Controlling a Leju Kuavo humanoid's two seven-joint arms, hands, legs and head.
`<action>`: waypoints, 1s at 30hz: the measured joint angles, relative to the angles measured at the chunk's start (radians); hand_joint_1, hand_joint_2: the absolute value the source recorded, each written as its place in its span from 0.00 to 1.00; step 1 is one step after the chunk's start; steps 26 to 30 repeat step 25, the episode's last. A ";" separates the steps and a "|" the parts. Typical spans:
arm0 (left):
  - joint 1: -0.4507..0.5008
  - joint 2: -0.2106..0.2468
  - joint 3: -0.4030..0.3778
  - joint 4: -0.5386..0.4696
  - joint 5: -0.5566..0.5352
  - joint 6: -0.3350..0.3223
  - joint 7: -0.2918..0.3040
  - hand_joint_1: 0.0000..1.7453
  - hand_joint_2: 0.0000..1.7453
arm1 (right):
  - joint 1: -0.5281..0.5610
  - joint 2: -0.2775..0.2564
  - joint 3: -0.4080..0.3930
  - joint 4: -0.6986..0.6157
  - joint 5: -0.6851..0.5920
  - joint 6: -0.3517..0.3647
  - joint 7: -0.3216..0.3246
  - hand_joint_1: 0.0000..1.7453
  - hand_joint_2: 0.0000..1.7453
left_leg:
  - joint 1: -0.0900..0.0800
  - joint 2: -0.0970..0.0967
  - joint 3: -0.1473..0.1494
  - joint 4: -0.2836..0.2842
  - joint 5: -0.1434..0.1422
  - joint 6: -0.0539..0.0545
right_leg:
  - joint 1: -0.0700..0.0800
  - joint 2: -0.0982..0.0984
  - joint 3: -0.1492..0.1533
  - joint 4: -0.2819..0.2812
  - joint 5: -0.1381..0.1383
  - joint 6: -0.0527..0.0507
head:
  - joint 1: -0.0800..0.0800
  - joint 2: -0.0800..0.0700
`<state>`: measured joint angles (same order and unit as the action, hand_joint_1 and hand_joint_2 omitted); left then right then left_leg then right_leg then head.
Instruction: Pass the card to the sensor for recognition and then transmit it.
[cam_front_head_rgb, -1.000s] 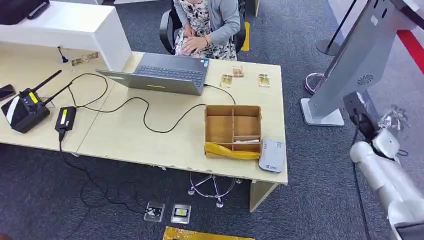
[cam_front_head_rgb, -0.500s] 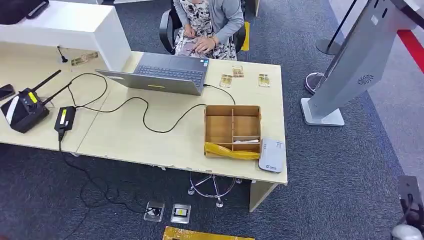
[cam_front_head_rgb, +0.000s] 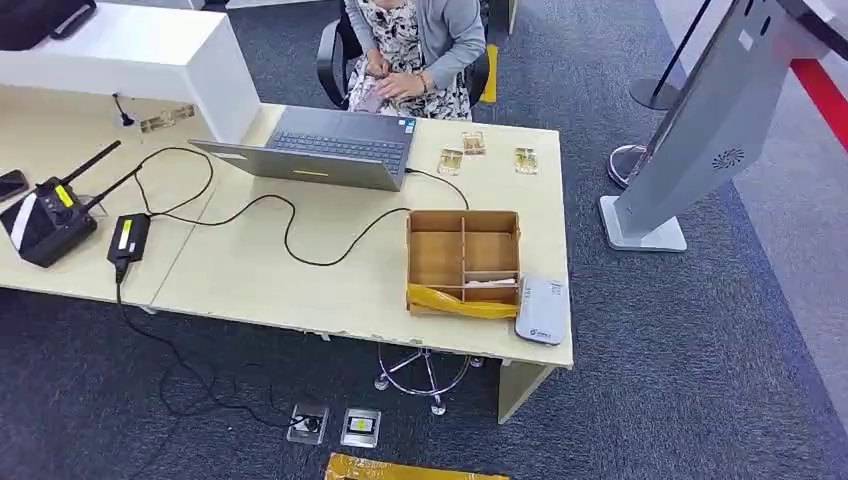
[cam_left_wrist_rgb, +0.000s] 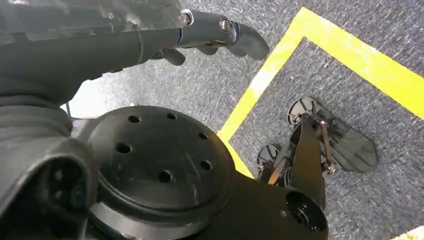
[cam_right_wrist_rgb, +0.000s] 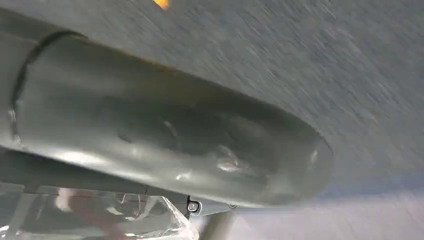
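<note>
Three small yellowish cards lie on the desk's far right part, beside the laptop. The grey flat sensor sits at the desk's near right corner, against the wooden divided box. A pale card-like piece lies in one near compartment of the box. My left hand hangs by my body over grey carpet, its dark fingers stretched out with nothing in them. In the blurred right wrist view, my right hand is a large grey shape over carpet; its fingers are hidden.
A person sits behind the desk at an open laptop. Black cables, a power brick and a radio unit lie on the left. A grey kiosk stand rises at the right. Yellow floor tape runs below my left hand.
My right arm, raised at the right edge of the head view a second ago, has dropped down out of that view. The desk things have not moved.
</note>
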<state>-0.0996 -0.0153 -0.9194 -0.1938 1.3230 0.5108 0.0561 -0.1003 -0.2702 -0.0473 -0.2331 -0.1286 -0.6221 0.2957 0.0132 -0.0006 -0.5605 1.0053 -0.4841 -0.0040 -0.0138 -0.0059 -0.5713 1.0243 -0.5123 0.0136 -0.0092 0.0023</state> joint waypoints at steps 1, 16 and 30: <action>0.000 -0.001 0.000 0.000 -0.001 0.002 0.000 0.00 0.00 | 0.002 0.018 -0.010 0.002 0.000 0.008 -0.007 0.00 0.00 | 0.000 0.000 0.000 0.000 0.000 0.000 | 0.000 0.000 0.000 0.000 0.000 0.000 | 0.000 0.000; -0.002 0.012 0.000 0.001 -0.020 0.005 0.041 0.00 0.00 | 0.010 0.163 -0.118 0.021 -0.019 0.032 -0.170 0.00 0.00 | 0.000 0.000 0.000 0.000 0.000 0.000 | 0.000 0.000 0.000 0.000 0.000 0.000 | 0.000 0.000; -0.005 0.013 0.000 0.002 -0.021 0.017 -0.002 0.00 0.00 | 0.012 0.179 -0.119 0.024 0.000 0.071 -0.169 0.00 0.00 | 0.000 0.000 0.000 0.000 0.000 0.000 | 0.000 0.000 0.000 0.000 0.000 0.000 | 0.000 0.000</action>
